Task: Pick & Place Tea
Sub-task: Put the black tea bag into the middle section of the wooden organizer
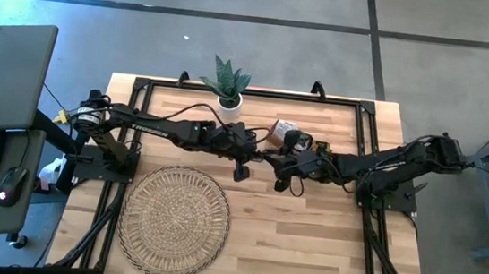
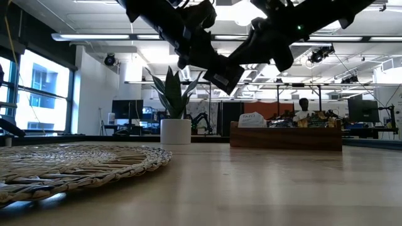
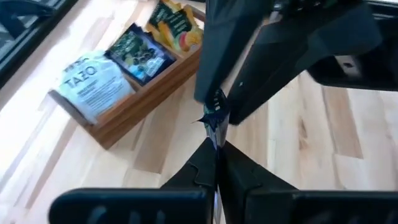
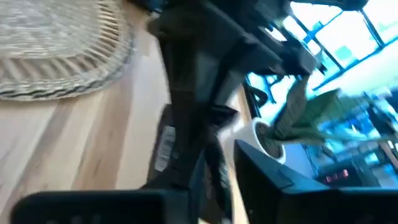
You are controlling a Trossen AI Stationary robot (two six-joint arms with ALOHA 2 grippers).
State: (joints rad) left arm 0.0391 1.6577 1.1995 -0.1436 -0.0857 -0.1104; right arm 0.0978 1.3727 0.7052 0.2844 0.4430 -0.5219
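The woven mat (image 1: 173, 221) lies at the table's front left, with a potted plant (image 1: 229, 83) at the back edge. Above mid-table the left gripper (image 3: 216, 149) meets the right gripper (image 1: 288, 166), its fingers pressed together on a dark tea sachet (image 3: 215, 115) held edge-on; whether the right gripper's fingers grip it too I cannot tell. Behind them the wooden tray (image 3: 140, 93) holds more tea sachets (image 3: 138, 53).

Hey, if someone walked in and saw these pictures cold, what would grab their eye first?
Probably the two dark arms meeting above the middle of the table, the left gripper and the right gripper close together, with a thin tea sachet pinched edge-on between them. Next, the big round woven mat near the front left, and the wooden tray of tea packets beside the potted plant at the back.
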